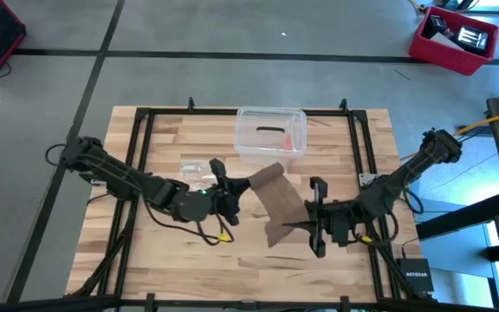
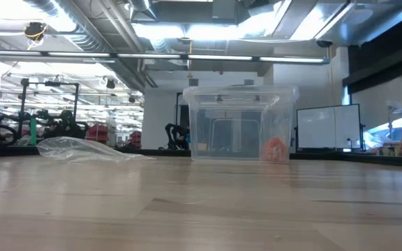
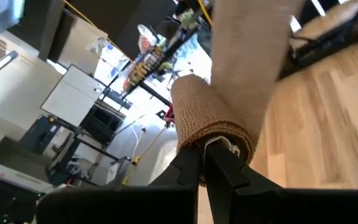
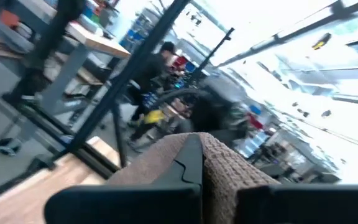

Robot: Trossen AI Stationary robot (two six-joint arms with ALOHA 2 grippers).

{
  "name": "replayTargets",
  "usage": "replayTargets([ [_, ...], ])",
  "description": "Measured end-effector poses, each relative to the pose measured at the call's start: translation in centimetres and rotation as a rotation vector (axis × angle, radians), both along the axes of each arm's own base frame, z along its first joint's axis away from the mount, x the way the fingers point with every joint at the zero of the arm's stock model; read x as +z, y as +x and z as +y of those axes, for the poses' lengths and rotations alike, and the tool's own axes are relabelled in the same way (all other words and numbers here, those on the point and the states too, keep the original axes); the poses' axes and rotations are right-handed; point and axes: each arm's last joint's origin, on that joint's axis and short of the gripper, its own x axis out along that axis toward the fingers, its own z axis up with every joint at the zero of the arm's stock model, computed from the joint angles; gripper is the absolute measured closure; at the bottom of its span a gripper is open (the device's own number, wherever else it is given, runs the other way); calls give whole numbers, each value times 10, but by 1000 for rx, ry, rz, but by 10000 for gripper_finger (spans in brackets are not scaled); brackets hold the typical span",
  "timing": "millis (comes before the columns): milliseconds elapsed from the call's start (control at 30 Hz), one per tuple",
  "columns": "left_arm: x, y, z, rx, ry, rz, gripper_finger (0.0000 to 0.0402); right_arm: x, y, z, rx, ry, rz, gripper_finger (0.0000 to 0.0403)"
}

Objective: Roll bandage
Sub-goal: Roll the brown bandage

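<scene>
One brown bandage (image 1: 277, 201) stretches between two hands, left hand (image 1: 236, 192) and right hand (image 1: 312, 227), each clamped on an end.

Overhead looks down; low view level; both share clear box (image 1: 270, 133) (image 2: 240, 124).

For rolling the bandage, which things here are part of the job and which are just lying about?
Part of the job:
- bandage, held up between both arms
- left gripper, shut on one end
- right gripper, shut on the other end

Lying about:
- clear plastic box
- clear plastic bag
- table
</scene>
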Motion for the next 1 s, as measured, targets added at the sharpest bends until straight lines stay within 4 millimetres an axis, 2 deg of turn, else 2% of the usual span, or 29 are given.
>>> replayTargets([
  [267,-28,16,-14,-53,0,68,401,19,11,-23,-164,-64,-71,402],
  [433,-37,17,-25,-74,6,89,401,26,18,-41,-248,-56,-86,402],
  [800,-38,11,-40,-131,2,96,401,21,34,-79,-392,1,-39,393],
  [1000,-39,12,-40,-191,-41,100,401,6,50,-94,-413,71,37,373],
])
